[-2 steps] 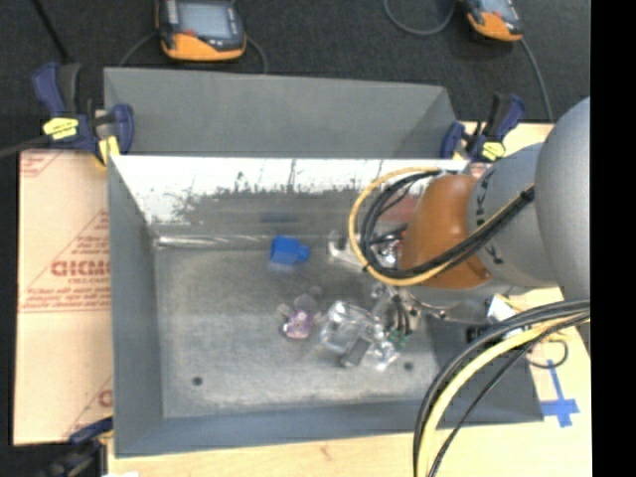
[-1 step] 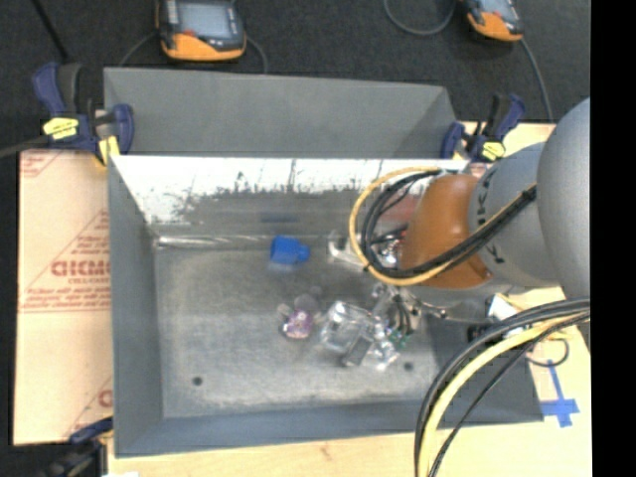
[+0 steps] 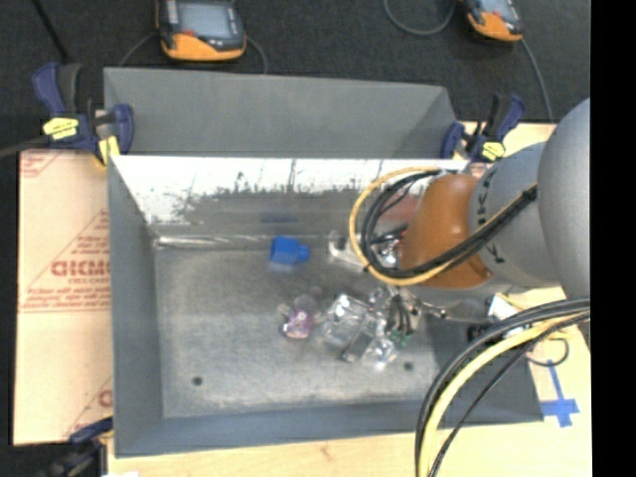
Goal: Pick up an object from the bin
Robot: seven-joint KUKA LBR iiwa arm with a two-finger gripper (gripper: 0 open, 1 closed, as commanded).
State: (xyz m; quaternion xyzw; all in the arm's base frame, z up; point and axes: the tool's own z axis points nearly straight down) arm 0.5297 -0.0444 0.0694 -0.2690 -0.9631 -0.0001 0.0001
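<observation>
We see the gripper (image 3: 398, 318) low in the bin (image 3: 131, 306), right of centre, against a heap of clear plastic bits (image 3: 350, 334). We cannot tell how open it is. A purple piece (image 3: 296, 322) lies just left of the heap. A blue block (image 3: 288, 251) sits apart near the back wall, with bare floor to the left.

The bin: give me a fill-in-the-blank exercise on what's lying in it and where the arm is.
1. The small block near the far wall of the bin is ____ in colour.
2. The arm reaches in from the view's ____ side.
3. The pincer is down at the heap of clear things, and the purple thing lies on that heap's ____ side.
Missing words: blue; right; left.
</observation>
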